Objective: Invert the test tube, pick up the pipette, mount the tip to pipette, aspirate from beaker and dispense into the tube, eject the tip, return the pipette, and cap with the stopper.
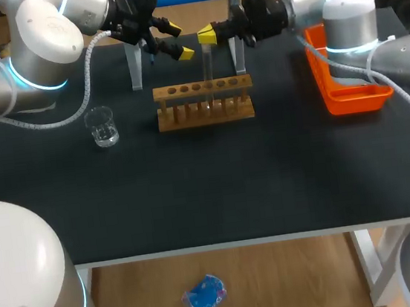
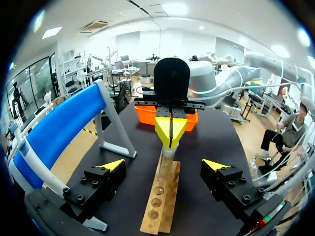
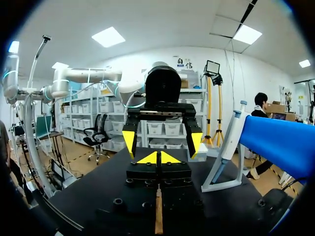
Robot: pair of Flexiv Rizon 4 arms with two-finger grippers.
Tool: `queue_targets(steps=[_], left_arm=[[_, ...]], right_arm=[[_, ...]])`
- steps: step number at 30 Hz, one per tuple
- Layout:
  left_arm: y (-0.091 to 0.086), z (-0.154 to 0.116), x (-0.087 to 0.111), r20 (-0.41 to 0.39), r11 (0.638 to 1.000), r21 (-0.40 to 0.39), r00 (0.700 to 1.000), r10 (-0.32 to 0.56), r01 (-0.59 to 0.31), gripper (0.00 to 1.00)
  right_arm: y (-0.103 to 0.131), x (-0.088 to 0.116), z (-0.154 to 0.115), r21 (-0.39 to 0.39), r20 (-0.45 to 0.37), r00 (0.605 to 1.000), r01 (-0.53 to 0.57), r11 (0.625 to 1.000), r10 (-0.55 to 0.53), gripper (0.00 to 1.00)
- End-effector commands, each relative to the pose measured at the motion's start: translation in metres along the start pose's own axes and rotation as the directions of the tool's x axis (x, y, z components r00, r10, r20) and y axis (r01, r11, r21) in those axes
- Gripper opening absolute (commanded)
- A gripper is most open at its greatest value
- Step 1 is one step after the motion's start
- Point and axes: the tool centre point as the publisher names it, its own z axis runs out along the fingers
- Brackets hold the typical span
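My right gripper [image 1: 208, 35]: closed and empty, just at the top of the test tube [image 1: 208, 71], which stands upright with its lower end in the wooden rack [image 1: 204, 103]
My left gripper [image 1: 180, 40]: fingers spread wide, holding nothing, facing the right gripper above the rack's rear
Beaker [image 1: 102, 126]: on the dark surface [image 1: 209, 190], left of the rack and apart from it
Orange tray [image 1: 351, 94]: near the surface's right edge
Pipette [image 3: 230, 140]: leaning on the blue stand [image 3: 283, 142] behind the rack
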Motion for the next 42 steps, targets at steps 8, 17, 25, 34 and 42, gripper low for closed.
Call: queue_targets(steps=[8, 17, 25, 34, 42], left_arm=[[-0.001, -0.001, -0.001, -0.005, 1.0, -0.006, 1.0, -0.002, 0.002, 1.0], [-0.001, -0.001, -0.001, -0.005, 1.0, -0.006, 1.0, -0.002, 0.002, 1.0], [-0.001, -0.001, -0.001, -0.005, 1.0, -0.006, 1.0, -0.002, 0.002, 1.0], [-0.001, -0.001, -0.001, -0.005, 1.0, -0.006, 1.0, -0.002, 0.002, 1.0], [-0.001, -0.001, -0.001, -0.005, 1.0, -0.006, 1.0, -0.002, 0.002, 1.0]], right_arm=[[-0.009, -0.007, 0.001, 0.002, -0.01, 1.0, -0.001, 1.0, 0.001, 0.0], [-0.019, -0.008, 0.003, -0.003, -0.012, 1.0, -0.028, 1.0, 0.028, 0.0], [-0.027, -0.008, 0.004, 0.0, -0.008, 0.999, -0.047, 0.999, 0.047, 0.0], [-0.016, -0.007, -0.001, -0.012, -0.006, 0.999, -0.04, 0.999, 0.04, 0.0], [-0.002, -0.003, -0.003, -0.046, -0.025, 0.999, -0.029, 0.999, 0.028, 0.0]])
